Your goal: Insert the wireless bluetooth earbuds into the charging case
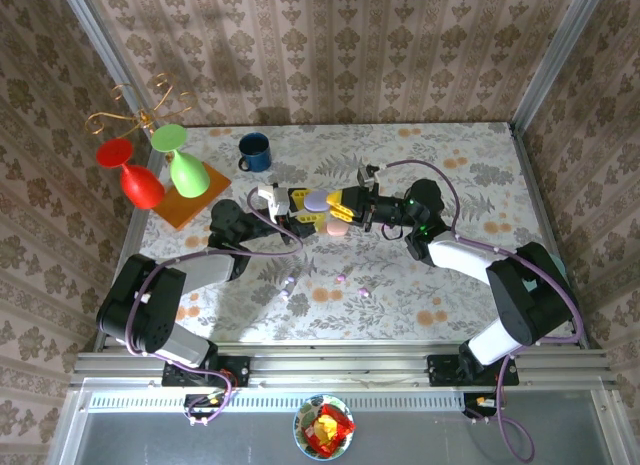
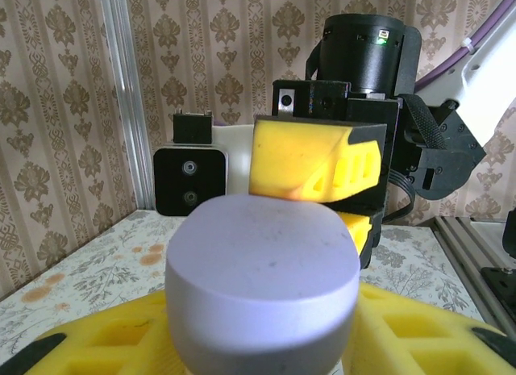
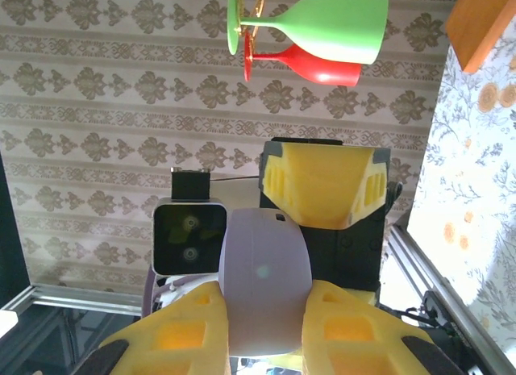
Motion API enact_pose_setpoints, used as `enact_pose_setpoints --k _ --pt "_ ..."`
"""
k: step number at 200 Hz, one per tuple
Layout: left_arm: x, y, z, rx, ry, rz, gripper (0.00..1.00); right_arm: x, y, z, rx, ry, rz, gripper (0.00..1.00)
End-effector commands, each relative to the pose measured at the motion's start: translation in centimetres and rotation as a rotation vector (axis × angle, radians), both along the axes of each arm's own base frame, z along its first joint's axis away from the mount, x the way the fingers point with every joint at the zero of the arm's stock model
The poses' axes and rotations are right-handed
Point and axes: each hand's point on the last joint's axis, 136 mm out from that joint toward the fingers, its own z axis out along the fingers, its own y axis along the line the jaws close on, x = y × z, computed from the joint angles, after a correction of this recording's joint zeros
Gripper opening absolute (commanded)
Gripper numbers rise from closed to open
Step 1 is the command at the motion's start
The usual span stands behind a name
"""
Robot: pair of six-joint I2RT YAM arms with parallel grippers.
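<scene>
Lavender plastic, smooth and pebble-shaped: the charging case hangs above the middle of the floral desk, at the spot where the two arms meet.

Right end effector: comes in from the right and is pinching the case. In its own wrist view the case sits squarely between the yellow padded fingers and touches both. From the left wrist view, one of these fingers lies on top of the case. The other sits lower, behind its right shoulder.

Left end effector: comes in from the left onto the same case. In its wrist view, yellow fingers flank the case on both sides. Whether they press on it or only stand beside it, I cannot tell.

Pale pink case: just nearer the arm bases than the meeting point, partly hidden under the right end effector.

Earbuds: four tiny buds loose on the desk, between the held case and the arm bases and well apart from the case. Two lie close together toward the left. The other two sit nearer the centre, one of them pinkish purple. None is in the case or touched by either arm.

Far left corner: red goblet and green goblet, both tilted, at an orange board, with a gold wire stand behind them. Blue mug stands upright near the back edge.
</scene>
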Motion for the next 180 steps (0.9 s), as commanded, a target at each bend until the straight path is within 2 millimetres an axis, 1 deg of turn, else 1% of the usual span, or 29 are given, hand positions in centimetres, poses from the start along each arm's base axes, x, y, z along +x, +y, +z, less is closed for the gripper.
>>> enact_pose_setpoints --k 1,17,43,55,73,95,108,131,164,175,180 --pt "-0.6 0.3 2.4 -0.035 -0.064 -0.019 0.49 -0.6 -0.2 0.7 -0.013 -0.044 0.01 0.13" --pt "-0.6 0.3 2.3 -0.035 -0.068 -0.014 0.5 -0.5 -0.2 0.6 -0.014 -0.042 0.009 0.13" --pt "-0.6 0.3 2.2 -0.032 -0.065 -0.02 0.43 -0.5 -0.2 0.7 -0.009 -0.04 0.01 0.13" --pt "-0.6 0.3 2.2 -0.033 -0.066 -0.02 0.42 -0.4 -0.2 1.0 0.0 -0.043 0.01 0.13" --pt "-0.6 0.3 2.1 -0.03 -0.067 -0.019 0.5 -0.5 -0.2 1.4 0.022 -0.046 0.013 0.13" --pt "-0.5 0.3 2.0 -0.029 -0.067 -0.017 0.51 -0.5 -0.3 1.8 0.045 -0.051 0.015 0.13" --pt "-0.5 0.3 2.0 -0.029 -0.067 -0.018 0.5 -0.4 -0.2 1.7 0.043 -0.047 0.013 0.13" --pt "-0.6 0.2 2.1 -0.03 -0.065 -0.02 0.46 -0.3 -0.2 1.1 0.034 -0.034 0.011 0.13" --pt "-0.8 0.2 2.4 -0.033 -0.069 -0.031 0.4 -0.3 -0.2 0.8 0.026 -0.029 0.01 0.13" --pt "-0.9 0.2 2.5 -0.034 -0.069 -0.033 0.4 -0.3 -0.1 0.7 0.02 -0.026 0.011 0.13" --pt "-0.9 0.2 2.6 -0.035 -0.07 -0.034 0.42 -0.2 -0.1 0.6 0.016 -0.025 0.009 0.13"
